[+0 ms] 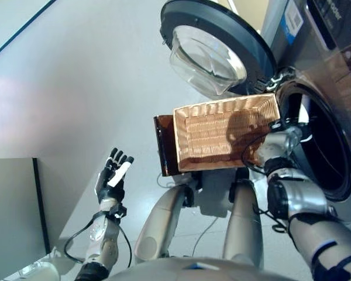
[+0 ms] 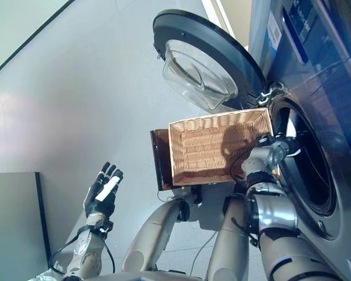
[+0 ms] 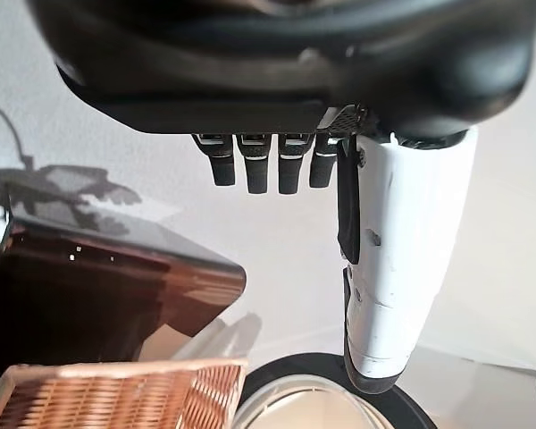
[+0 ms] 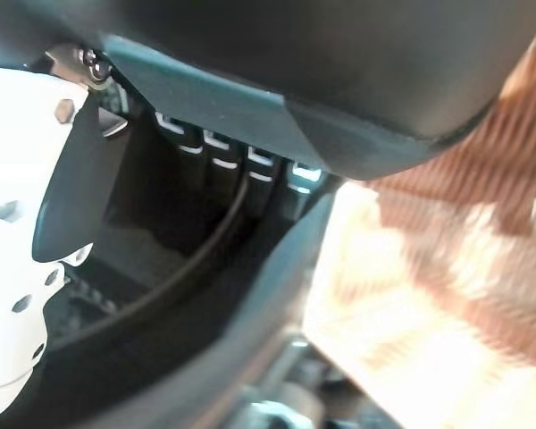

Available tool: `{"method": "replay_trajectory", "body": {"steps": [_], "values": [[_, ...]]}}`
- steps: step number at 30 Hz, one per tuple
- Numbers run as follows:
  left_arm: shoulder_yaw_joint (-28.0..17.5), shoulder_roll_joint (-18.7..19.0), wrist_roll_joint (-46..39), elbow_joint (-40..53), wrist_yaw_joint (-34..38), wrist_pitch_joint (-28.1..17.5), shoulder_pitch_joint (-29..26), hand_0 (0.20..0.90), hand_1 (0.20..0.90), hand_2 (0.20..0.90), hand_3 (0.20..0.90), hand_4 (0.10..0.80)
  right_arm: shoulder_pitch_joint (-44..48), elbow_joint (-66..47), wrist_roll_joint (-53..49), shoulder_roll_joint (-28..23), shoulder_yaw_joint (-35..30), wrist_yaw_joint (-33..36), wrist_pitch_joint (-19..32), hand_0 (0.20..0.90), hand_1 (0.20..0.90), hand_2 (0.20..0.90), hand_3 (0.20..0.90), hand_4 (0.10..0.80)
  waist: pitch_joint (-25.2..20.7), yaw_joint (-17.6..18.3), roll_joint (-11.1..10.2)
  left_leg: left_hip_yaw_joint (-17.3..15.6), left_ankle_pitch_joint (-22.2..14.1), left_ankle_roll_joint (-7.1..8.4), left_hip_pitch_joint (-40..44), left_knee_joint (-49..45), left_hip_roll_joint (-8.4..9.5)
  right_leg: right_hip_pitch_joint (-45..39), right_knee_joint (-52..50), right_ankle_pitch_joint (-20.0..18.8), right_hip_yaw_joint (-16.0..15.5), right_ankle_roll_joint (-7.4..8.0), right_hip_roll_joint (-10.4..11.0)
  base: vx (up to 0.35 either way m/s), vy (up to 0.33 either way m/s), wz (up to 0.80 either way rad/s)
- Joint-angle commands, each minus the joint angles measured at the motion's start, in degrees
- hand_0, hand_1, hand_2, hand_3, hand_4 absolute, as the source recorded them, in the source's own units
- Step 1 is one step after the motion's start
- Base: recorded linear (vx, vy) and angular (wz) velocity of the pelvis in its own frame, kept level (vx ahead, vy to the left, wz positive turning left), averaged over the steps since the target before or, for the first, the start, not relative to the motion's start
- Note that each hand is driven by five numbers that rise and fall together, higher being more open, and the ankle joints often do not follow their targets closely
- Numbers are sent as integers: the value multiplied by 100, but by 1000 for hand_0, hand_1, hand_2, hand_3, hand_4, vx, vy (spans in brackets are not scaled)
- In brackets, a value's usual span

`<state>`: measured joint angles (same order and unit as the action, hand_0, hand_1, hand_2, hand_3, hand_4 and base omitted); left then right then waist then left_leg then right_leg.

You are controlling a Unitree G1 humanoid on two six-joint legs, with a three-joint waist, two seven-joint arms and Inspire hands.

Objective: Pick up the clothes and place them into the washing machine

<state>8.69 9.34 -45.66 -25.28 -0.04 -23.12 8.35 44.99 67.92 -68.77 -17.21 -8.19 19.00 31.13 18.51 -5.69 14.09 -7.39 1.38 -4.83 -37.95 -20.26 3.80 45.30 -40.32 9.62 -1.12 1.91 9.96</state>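
A pale grey floor [image 1: 76,76] runs up to the washer [image 1: 333,88], whose round door [image 1: 213,50] hangs swung wide beside the dark drum opening [image 1: 322,146]. A wicker basket [image 1: 225,132] sits on a dark brown stand [image 1: 165,146] right at the opening, its long axis running toward the drum; no clothes show inside it. The right hand [image 1: 281,139] reaches past the basket's end at the drum's rim; it grasps nothing. The left hand [image 1: 112,175] is raised apart, fingers straight and released. A grey cabinet [image 1: 14,211] stands nearby.
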Motion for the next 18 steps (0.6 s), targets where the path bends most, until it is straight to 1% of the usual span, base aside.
{"method": "replay_trajectory", "body": {"steps": [1, 5, 8, 13, 14, 15, 16, 17, 18], "values": [[-527, 63, -4, -62, 56, -620, -77, 900, 900, 900, 900, 800, -234, -389, 443, 116, 395, -119, 108, 900, 900, 900, 900, 800, -420, -177, -67, 4, -701, 403, -370, -683, -118, -217, 562, -10, -156, -263, -261, -21, -25, 5], [-591, 46, 3, -79, 63, -638, -104, 900, 900, 900, 900, 800, -322, -389, 468, 340, 501, -137, 76, 900, 900, 900, 900, 800, -412, -194, -142, 47, -697, 395, -417, -747, -126, -217, 532, 2, -202, -273, -269, -27, -24, 12], [-656, 84, 120, -89, 77, -647, -146, 900, 900, 900, 900, 800, -367, -349, 679, 476, 790, -186, -69, 900, 900, 900, 900, 800, -398, -258, -254, 103, -696, 388, -451, -841, -133, -219, 453, 19, -273, -288, -265, -33, -34, 7], [-708, 80, 184, -291, 101, -600, -145, 900, 900, 900, 900, 800, -554, -454, 856, 702, 991, -217, -158, 900, 900, 900, 900, 800, -391, -275, -386, 162, -673, 391, -373, -805, -142, -334, 491, 16, -352, -283, -255, 0, -15, 11], [-748, 87, 188, -473, 108, -561, -176, 900, 900, 900, 900, 800, -727, -611, 942, 855, 1109, -240, -181, 900, 900, 900, 900, 800, -409, -286, -469, 198, -650, 392, -263, -719, -145, -483, 609, -4, -407, -277, -267, 27, -17, 13], [-752, 91, 186, -481, 104, -563, -177, 900, 900, 900, 900, 800, -738, -625, 948, 863, 1112, -232, -181, 900, 900, 900, 900, 800, -404, -281, -470, 201, -647, 392, -249, -711, -145, -498, 620, -8, -411, -277, -268, 57, -16, 15], [-767, 58, 162, -719, 113, -514, -208, 900, 900, 900, 900, 800, -994, -839, 1037, 1022, 1254, -280, -205, 900, 900, 900, 900, 800, -428, -262, -563, 236, -626, 394, -90, -588, -150, -676, 745, -37, -456, -257, -280, 34, -3, 7], [-770, 59, 159, -728, 108, -517, -205, 900, 900, 900, 900, 800, -1011, -856, 1044, 1029, 1261, -271, -205, 900, 900, 900, 900, 800, -420, -253, -561, 240, -619, 394, -65, -570, -148, -703, 761, -42, -461, -256, -279, 89, -11, 0], [-826, 49, 182, -1139, 130, -444, -287, 900, 900, 900, 900, 800, -1295, -943, 1127, 1107, 1326, -357, -286, 900, 900, 900, 900, 800, -476, -243, -657, 278, -588, 408, 154, -382, -150, -952, 952, -67, -518, -219, -280, 103, -22, -1]]}}
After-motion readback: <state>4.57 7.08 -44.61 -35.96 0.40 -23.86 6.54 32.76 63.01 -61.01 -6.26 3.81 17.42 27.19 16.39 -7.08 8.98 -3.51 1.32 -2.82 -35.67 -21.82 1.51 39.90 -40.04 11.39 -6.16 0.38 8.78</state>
